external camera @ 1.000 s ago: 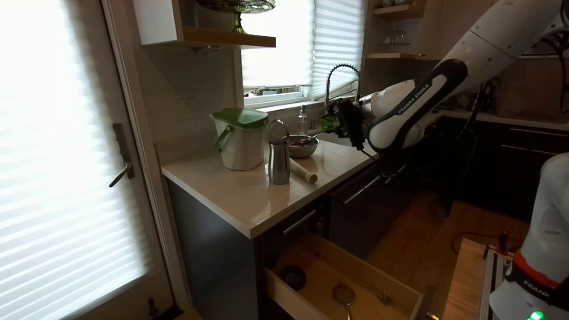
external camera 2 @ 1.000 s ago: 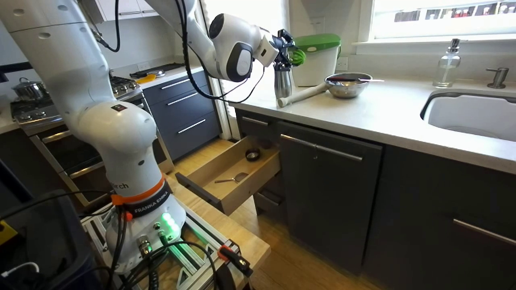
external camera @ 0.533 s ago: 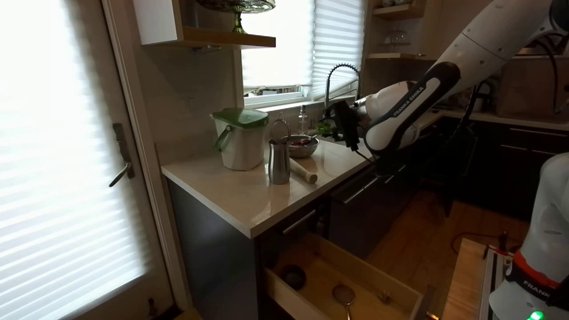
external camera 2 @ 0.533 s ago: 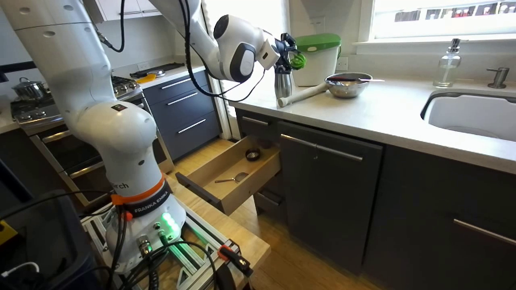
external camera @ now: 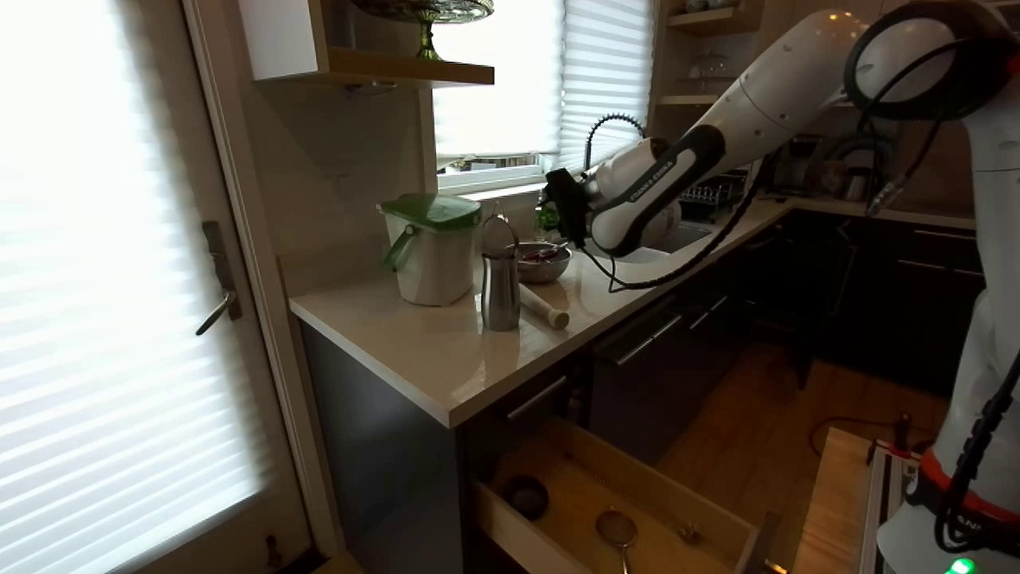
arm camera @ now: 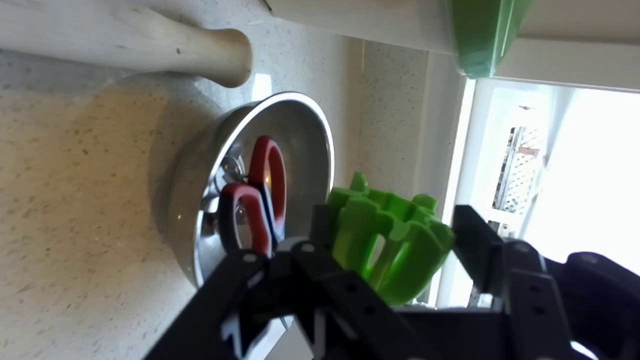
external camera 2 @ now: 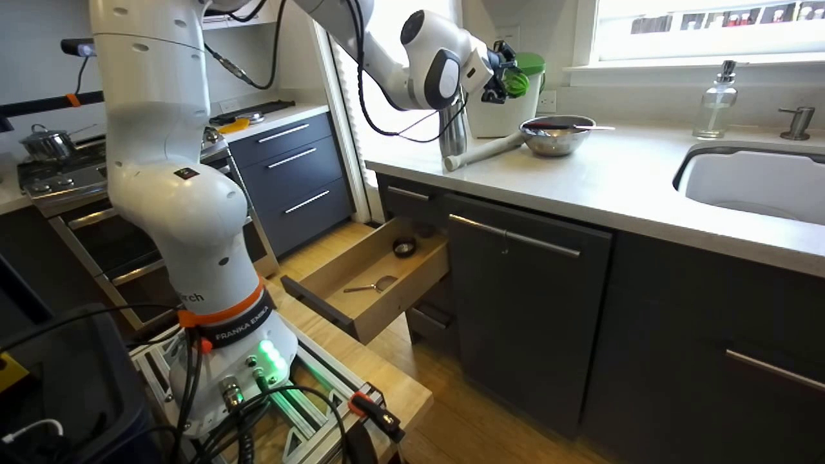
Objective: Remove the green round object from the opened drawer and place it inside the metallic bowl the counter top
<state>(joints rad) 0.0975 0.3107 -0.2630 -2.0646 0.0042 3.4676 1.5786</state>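
I have the black two-fingered gripper (arm camera: 392, 232) spread only as wide as the bright green, slotted round object (arm camera: 400, 270) that its fingertips pinch from either side. I see the gripper up in the air, higher than the thick cream-white counter top (arm camera: 75, 210). Below the gripper and near it, the shiny round metallic bowl (arm camera: 305, 145) sits on that slab, with the green object outside it. In the bowl I can pick out red-and-black-handled scissors (arm camera: 258, 160). Also lower than my gripper, a pale wooden rod (external camera 2: 486, 153) with a knobbed end lies just beside the bowl; whether they touch I cannot tell. An upright steel cylinder cup (external camera: 500, 295) stands near the rod. Behind the gripper, in an exterior view, I get a white bin with a green lid (external camera 2: 506, 119). Well below the gripper, in both exterior views, the wide shallow drawer with a pale wood interior and a dark grey front (external camera 2: 399, 306) is pulled out, holding a dark round dish (external camera 2: 404, 247) and a round-headed, handled utensil (external camera 2: 385, 283)
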